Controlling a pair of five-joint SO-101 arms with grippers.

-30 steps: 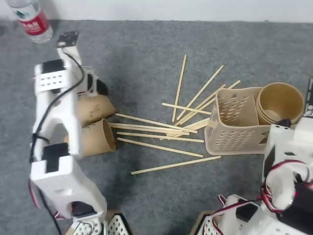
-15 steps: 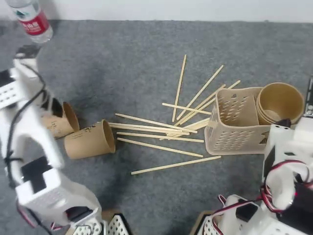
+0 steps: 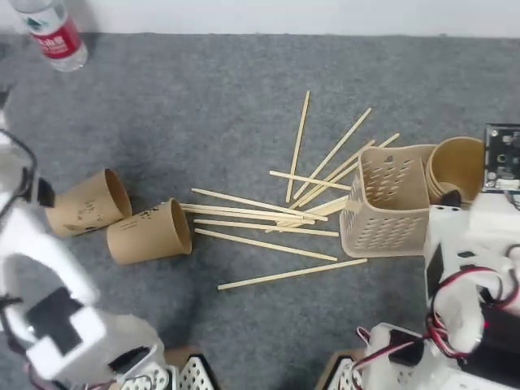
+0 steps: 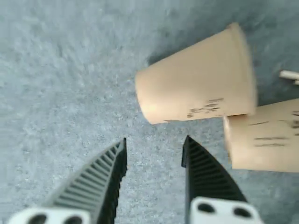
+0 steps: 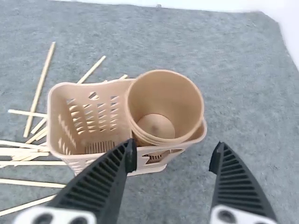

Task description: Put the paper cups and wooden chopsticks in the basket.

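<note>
Two cups (image 3: pixel 85 203) lie on their sides, side by side on the counter (image 3: pixel 244 73), with the left hand (image 4: pixel 155 139) half open just beside one. Chopsticks (image 3: pixel 264 243) lie scattered between them and the basket (image 3: pixel 382 211). It holds stacked cups (image 3: pixel 467 162), and the right hand (image 5: pixel 174 143) hangs wide open above it.

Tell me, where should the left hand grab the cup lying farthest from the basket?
The cup lies on its side, with its narrower closed bottom toward the open left hand. I'd grip across the round wall near that bottom, coming in from the bottom end so the hand straddles it. The mouth end sits close to the other cup, so there's probably less room there.
</note>
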